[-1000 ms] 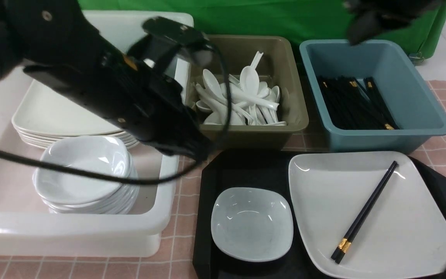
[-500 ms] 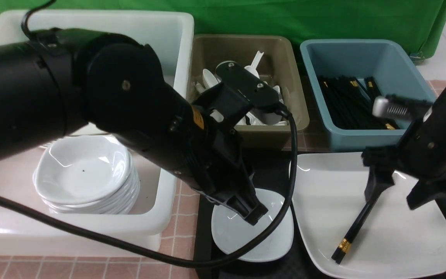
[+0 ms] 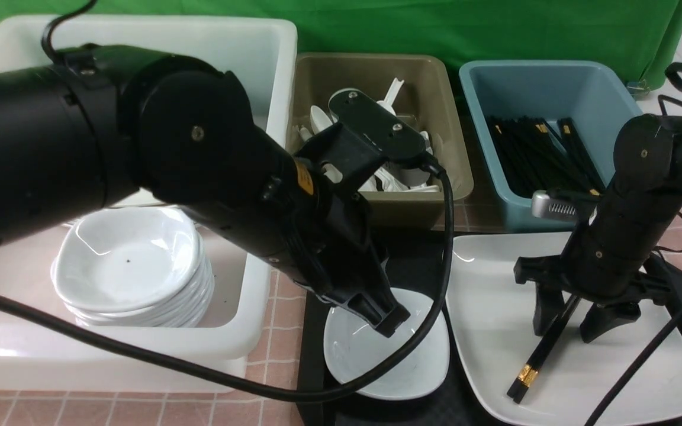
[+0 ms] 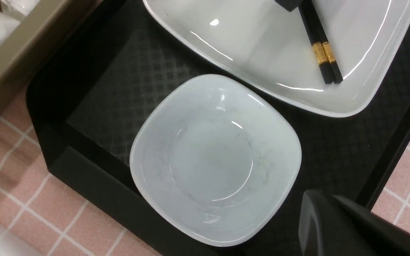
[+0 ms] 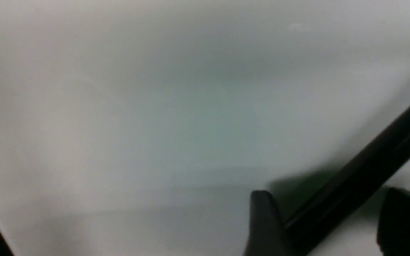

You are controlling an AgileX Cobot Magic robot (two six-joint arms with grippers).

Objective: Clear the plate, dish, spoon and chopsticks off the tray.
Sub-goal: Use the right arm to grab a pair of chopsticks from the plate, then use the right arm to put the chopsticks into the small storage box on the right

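A pink checked tablecloth (image 3: 285,331) lies under everything. Nearest me on it sits the big black diamond-textured plastic tray (image 3: 312,343), its near edge cut off by the frame. On the tray's left part stands the small pale grey-white rounded-square dish (image 3: 364,361). Just beside it on the right is the large flat glossy white rounded-square plate (image 3: 495,331), whose near corner also runs out of view. The pair of long thin black chopsticks with gold bands (image 3: 539,355) lies slantwise on the plate, thick ends towards me.

My left gripper (image 3: 385,316) hangs over the dish's far side and hides that edge. It is closed. My right gripper (image 3: 572,325) stands low over the plate with its fingers spread, one on each side of the chopsticks and not clamped on them. Whether the tips touch the plate I cannot tell. My right wrist view is a pale blur with the dark sticks between two fingers.

To the left, a white plastic tub (image 3: 258,331) holds a stack of small white dishes (image 3: 128,260), and my left arm hides most of what lies behind them. The arm also covers much of the white soup spoons (image 3: 393,90) in the olive tub (image 3: 453,148). The blue tub (image 3: 554,83) holds more black chopsticks (image 3: 530,160). A green cloth (image 3: 436,29) closes the back.
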